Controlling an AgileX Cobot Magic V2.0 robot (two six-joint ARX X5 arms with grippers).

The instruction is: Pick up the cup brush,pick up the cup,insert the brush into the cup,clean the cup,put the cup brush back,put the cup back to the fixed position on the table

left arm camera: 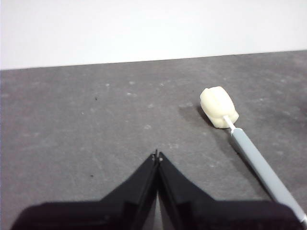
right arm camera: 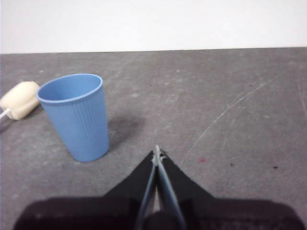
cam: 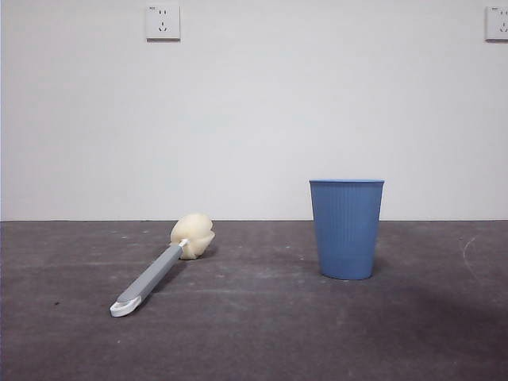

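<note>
Loop-end nearest, cup brush point(cam: 159, 271) lies pointing sponge-first toward the wall; both end effectors pressed together.

The bench point(cam: 254, 333) is a flat, dark grey, matte surface with faint scuffs and pale marks. The cup point(cam: 346, 228) stands upright on it, mouth open upward. The cup brush point(cam: 163, 266) lies flat on the bench well apart from the cup, its cream sponge head nearer the cup than its white loop end.
</note>
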